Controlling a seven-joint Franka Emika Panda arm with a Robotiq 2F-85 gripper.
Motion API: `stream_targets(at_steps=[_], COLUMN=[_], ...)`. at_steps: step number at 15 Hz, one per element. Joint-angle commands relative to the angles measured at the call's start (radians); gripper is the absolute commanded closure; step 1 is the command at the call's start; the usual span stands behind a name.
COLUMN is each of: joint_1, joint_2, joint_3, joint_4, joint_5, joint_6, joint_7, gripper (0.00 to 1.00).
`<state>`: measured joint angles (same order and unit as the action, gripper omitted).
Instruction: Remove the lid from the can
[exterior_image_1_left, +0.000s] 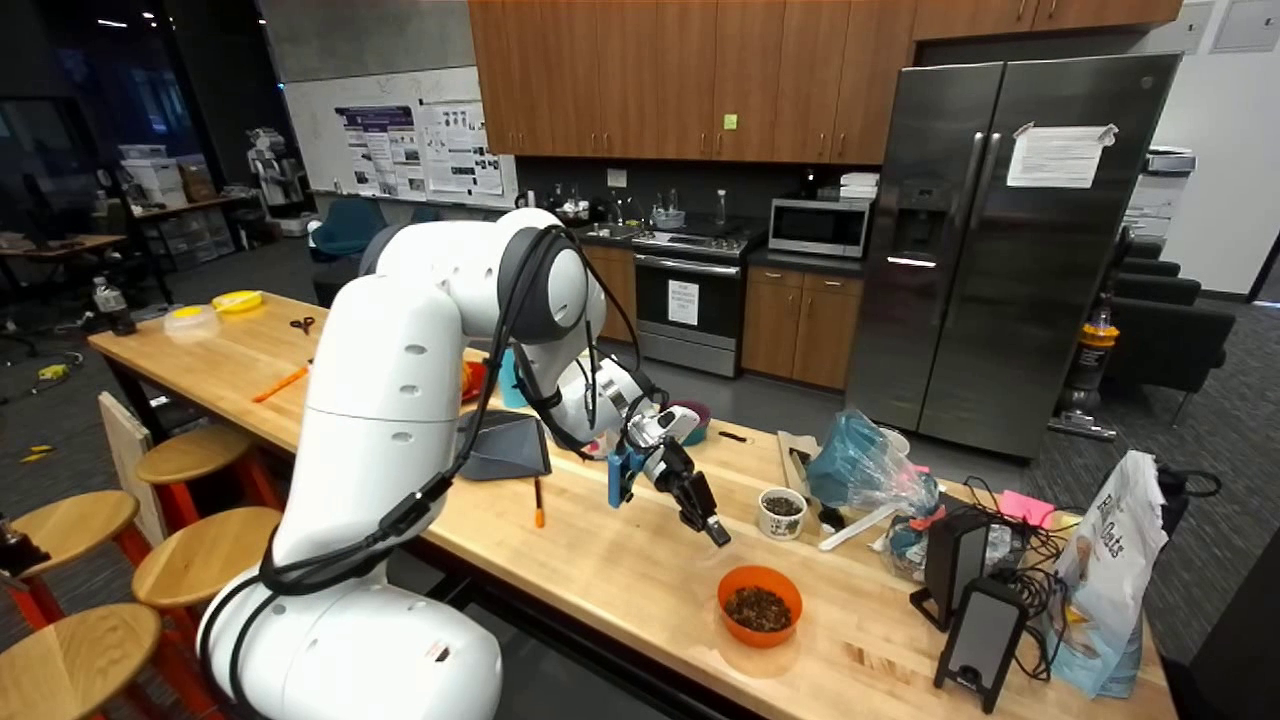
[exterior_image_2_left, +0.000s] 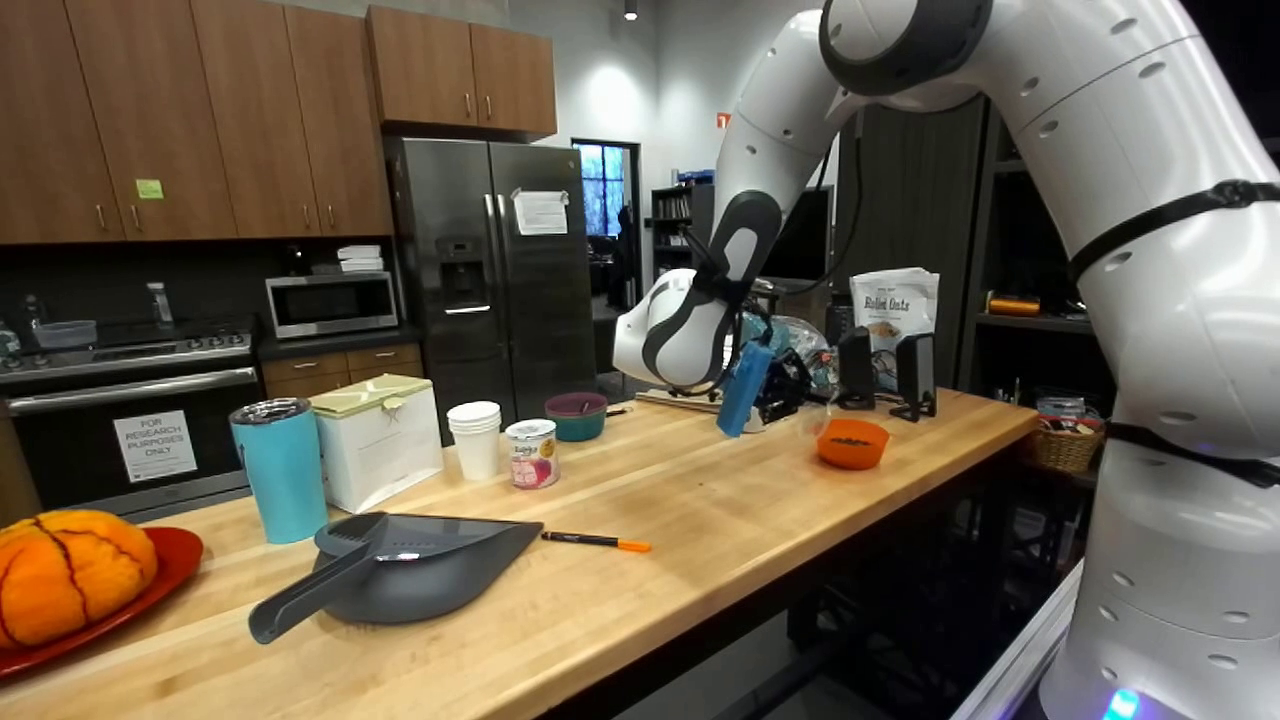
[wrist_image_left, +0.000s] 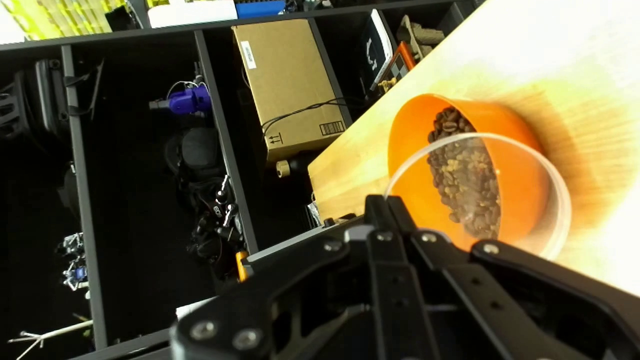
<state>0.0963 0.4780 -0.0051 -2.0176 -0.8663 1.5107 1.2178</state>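
Observation:
My gripper (wrist_image_left: 386, 202) is shut on the edge of a clear round lid (wrist_image_left: 564, 212) with a whitish rim. The lid hangs tilted from the fingertips beside an orange bowl (wrist_image_left: 520, 135) of dark beans. In an exterior view the gripper (exterior_image_1_left: 718, 535) is above the table, between the bowl (exterior_image_1_left: 760, 632) and an open white tub (exterior_image_1_left: 781, 528) with dark contents. The lid also shows faintly in an exterior view (exterior_image_2_left: 815, 418). A can with a pink label (exterior_image_2_left: 534, 455) stands upright, apart from the gripper. I cannot tell which container the lid fits.
White stacked cups (exterior_image_2_left: 475, 440), a teal bowl (exterior_image_2_left: 576, 418), a dustpan (exterior_image_2_left: 430, 575), a blue tumbler (exterior_image_2_left: 280, 470) and an orange marker (exterior_image_2_left: 598, 541) are on the table. Speakers (exterior_image_1_left: 982, 640), cables, plastic bags (exterior_image_1_left: 865, 465) and an oats bag (exterior_image_1_left: 1100, 570) crowd the far end.

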Motion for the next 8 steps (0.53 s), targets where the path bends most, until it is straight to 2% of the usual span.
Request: stream_targets(at_steps=[1, 8], joint_1=[-0.006, -0.004], joint_2=[0.018, 0.032], joint_3=[-0.006, -0.004], joint_4=[0.011, 0.015], joint_5=[-0.014, 0.004], joint_6=[0.03, 0.044], joint_7=[0.022, 0.039], gripper=[1.0, 1.0])
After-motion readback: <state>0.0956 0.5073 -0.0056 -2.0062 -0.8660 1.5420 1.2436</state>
